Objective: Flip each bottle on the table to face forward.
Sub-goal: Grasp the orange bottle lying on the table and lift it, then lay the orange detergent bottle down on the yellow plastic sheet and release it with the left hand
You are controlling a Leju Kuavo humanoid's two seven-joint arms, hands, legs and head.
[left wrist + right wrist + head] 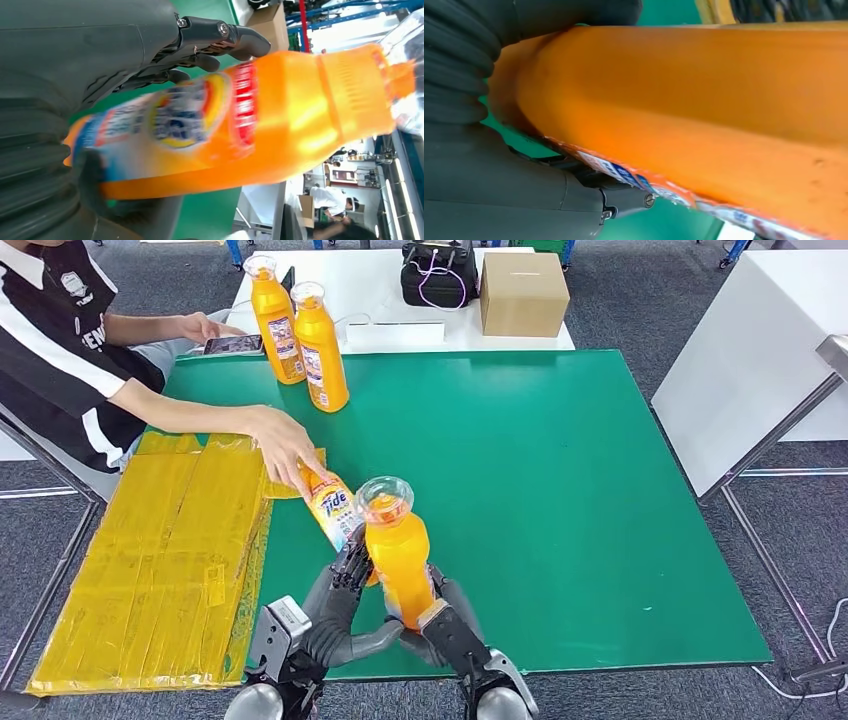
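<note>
Both hands are right up on one orange bottle point(397, 560) at the near edge of the green table point(600, 500). Left hand point(335, 615) is open beside it, dark fingers point(220, 42) held out straight, thumb reaching underneath. Right hand point(450, 625) clamps the opposite side, the orange wall pressed tight against its palm in the right wrist view. Bottle stands upright between the two, clear cap point(385, 498) on top, plain orange side towards the head camera, and the label blurred in the left wrist view.

Just beyond the left hand's fingertips, a second bottle point(330, 505) lies on its side, Tide label up, with a person's hand point(285, 445) resting on its far end. Out past the left hand lies a yellow sheet point(170, 550) across the table's corner. Far ahead of both hands, two more orange bottles point(300, 335) stand upright side by side. Behind them, a brown cardboard box point(523, 293) and a black bag point(438, 275) sit on a white table point(380, 290).
</note>
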